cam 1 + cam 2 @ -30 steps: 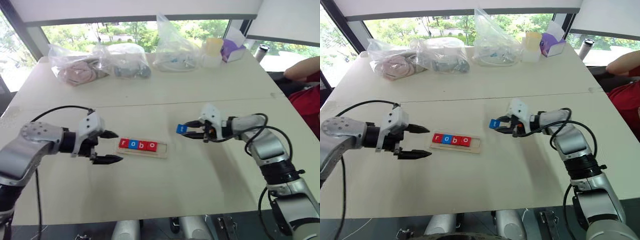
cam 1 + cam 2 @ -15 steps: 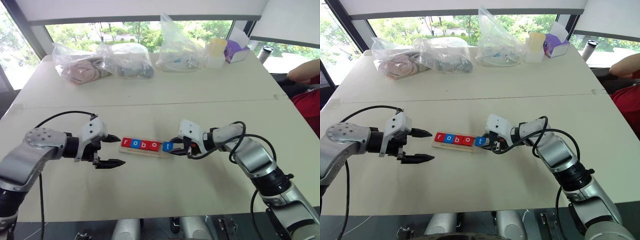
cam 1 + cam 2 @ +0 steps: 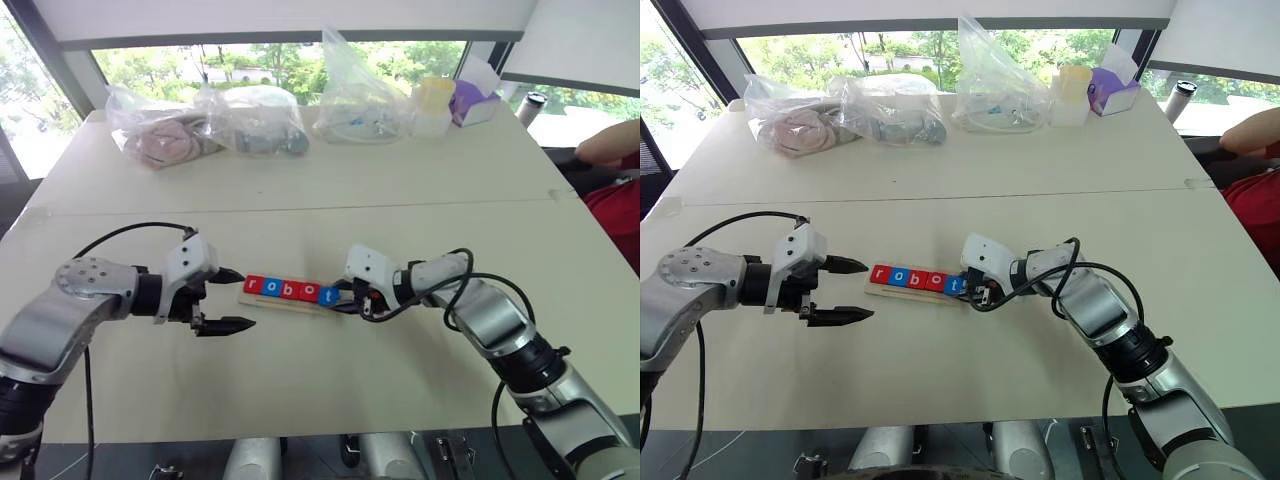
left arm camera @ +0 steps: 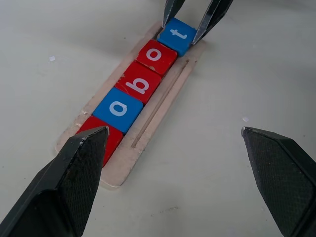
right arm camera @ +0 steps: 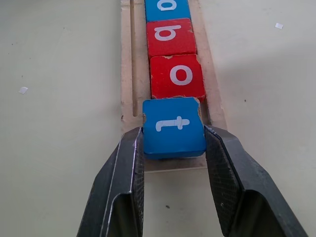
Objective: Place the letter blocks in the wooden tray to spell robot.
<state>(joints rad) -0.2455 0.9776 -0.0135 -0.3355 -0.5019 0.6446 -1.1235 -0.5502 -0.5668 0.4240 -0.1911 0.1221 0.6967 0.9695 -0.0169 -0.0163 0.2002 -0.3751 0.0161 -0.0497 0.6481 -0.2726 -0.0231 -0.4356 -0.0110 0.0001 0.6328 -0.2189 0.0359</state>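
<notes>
At tray end: right fingers clamp blue t block; left fingers spread wide.

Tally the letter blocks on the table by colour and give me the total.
Red blocks: 3, the r, b and second o
Blue blocks: 2, the first o and the t
Total: 5
</notes>
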